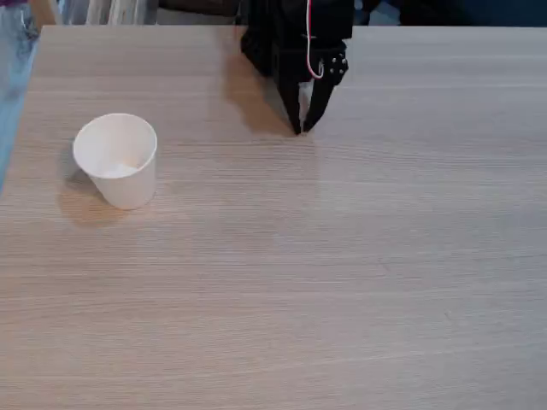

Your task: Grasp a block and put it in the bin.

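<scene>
Gripper (300, 126) at table's (342, 282) far edge, tips down touching wood, pinching nothing. Bin (118, 159) upright, well apart at left.

i see a pale wood-grain table (342, 282) filling my view, with a bit of blue fabric (13, 77) at the far left edge.

fixed view | bin (116, 160) left on table (342, 282) | end effector (299, 128) far edge, well right of bin
</scene>
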Robot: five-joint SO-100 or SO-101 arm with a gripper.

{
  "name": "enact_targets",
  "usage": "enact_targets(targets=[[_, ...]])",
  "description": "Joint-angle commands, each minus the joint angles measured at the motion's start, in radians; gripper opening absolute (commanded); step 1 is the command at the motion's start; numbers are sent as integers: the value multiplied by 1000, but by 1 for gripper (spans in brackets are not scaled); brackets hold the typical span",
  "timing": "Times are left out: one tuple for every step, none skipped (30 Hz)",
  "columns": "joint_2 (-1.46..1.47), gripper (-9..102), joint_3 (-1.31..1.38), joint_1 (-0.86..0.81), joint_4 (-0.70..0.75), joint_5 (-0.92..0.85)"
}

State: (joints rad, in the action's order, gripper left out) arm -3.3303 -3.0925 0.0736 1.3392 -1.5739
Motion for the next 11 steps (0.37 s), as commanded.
enact_targets(targets=[[-2, 4, -12, 0, 6, -8], [-2, 4, -12, 0, 6, -8], [-2, 4, -12, 0, 6, -8], [-2, 4, -12, 0, 6, -8], [-2, 4, -12, 0, 6, -8], [-2, 4, -12, 0, 6, -8], [-2, 4, -12, 0, 6, -8], [-2, 4, -12, 0, 6, -8], [-2, 4, -12, 0, 6, -8], [-2, 4, -12, 0, 6, -8], [-2, 4, -12, 0, 6, -8]])
